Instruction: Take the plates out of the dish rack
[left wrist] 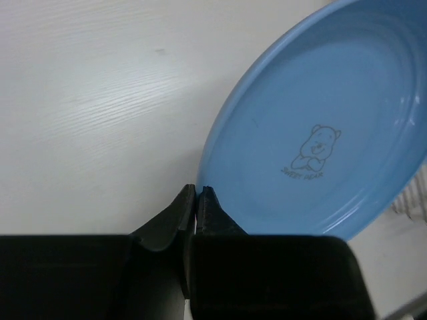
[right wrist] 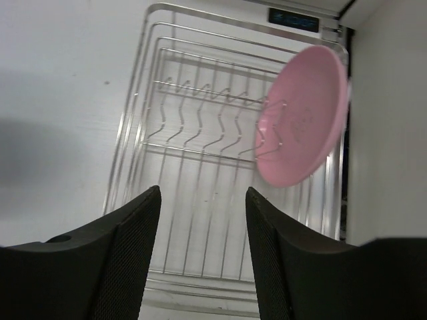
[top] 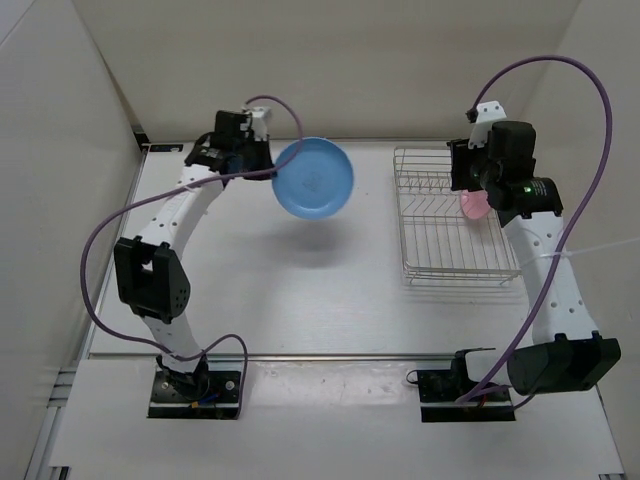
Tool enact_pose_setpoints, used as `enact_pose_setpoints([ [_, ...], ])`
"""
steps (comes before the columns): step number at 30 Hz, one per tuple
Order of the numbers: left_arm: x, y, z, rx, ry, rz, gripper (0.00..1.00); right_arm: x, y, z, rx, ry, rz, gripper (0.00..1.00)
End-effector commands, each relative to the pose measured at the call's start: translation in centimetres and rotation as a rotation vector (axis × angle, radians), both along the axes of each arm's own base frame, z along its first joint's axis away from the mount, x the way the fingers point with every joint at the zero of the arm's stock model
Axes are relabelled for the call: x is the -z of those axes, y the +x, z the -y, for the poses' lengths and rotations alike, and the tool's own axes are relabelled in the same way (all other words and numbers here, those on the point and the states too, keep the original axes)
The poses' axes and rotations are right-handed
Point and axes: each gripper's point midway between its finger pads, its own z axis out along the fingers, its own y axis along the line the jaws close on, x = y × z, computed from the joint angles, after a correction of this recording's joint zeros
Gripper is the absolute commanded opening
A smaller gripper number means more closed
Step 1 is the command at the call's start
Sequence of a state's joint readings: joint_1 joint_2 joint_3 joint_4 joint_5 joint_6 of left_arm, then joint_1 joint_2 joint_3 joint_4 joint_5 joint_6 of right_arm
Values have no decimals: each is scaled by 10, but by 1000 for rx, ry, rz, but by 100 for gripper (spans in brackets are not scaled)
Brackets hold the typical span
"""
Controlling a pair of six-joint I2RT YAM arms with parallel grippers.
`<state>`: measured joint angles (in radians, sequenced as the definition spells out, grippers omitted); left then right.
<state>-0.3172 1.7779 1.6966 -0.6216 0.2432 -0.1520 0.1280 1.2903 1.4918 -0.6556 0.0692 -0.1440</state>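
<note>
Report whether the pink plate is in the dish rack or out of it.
In. The pink plate stands tilted on edge among the prongs of the dish rack; the open right gripper hovers clear of it.

The light blue plate (left wrist: 320, 133) bears a thin dark outline of a bear above small lettering. The pink plate (right wrist: 303, 127) carries a faint print, perhaps similar. The dish rack (top: 450, 215) is silver, and the table (left wrist: 100, 113) is white and faintly grained.

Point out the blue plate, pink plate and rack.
Round light blue plastic plate (top: 313, 178), top external view, face centre.
Round pink plastic plate (right wrist: 303, 123), right wrist view, face centre.
Silver wire dish rack (top: 445, 236), top external view, bare floor bars.
</note>
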Motion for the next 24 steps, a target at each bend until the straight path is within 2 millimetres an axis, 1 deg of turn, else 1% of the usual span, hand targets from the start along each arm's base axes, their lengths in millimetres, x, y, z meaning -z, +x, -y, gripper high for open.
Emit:
enact_pose_setpoints([
  [1,23,18,-69,-247,37,-108,11,-16,12,30,166,-34,81,58],
  [2,54,29,-92,-297,39,-190,11,-16,12,30,161,-45,81,58],
  [3,59,36,-101,-319,44,-213,11,-16,12,30,161,-45,81,58],
  [4,74,35,-110,-335,57,-266,11,-16,12,30,161,-45,81,58],
  [5,94,44,-123,-366,76,-317,11,-17,9,30,161,-45,81,58],
  [6,106,44,-128,-376,84,-354,11,-13,8,30,160,-47,72,58],
  [8,123,42,-125,-352,59,-409,11,-13,8,32,169,-51,73,58],
  [9,139,42,-127,-351,51,-448,11,-11,7,32,168,-53,64,58],
  [10,146,42,-128,-351,54,-461,11,-12,7,34,178,-58,64,58],
  [11,150,42,-132,-360,54,-471,11,-12,7,34,174,-66,65,60],
  [12,160,40,-137,-371,57,-495,11,-15,5,37,183,-69,74,60],
  [13,160,40,-140,-374,48,-498,11,-15,5,37,183,-69,74,62],
  [14,166,39,-137,-361,35,-516,11,-18,3,37,184,-67,83,62],
  [15,166,43,-142,-368,21,-514,11,-18,3,40,193,-68,83,63],
  [16,169,42,-146,-373,10,-525,11,-20,-1,41,193,-67,85,64],
  [17,169,42,-144,-365,1,-527,11,-20,-1,41,193,-67,85,64],
  [18,168,44,-143,-358,-9,-520,11,-24,-3,41,189,-73,95,67],
  [19,172,43,-141,-352,-15,-530,11,-24,-3,45,198,-74,95,69],
  [21,172,41,-139,-346,-22,-541,13,-20,-4,45,194,-84,86,70],
  [23,172,41,-139,-345,-22,-541,17,-20,-4,48,203,-84,85,70],
  [24,166,41,-138,-338,-32,-532,31,-16,-4,50,205,-101,75,72],
])
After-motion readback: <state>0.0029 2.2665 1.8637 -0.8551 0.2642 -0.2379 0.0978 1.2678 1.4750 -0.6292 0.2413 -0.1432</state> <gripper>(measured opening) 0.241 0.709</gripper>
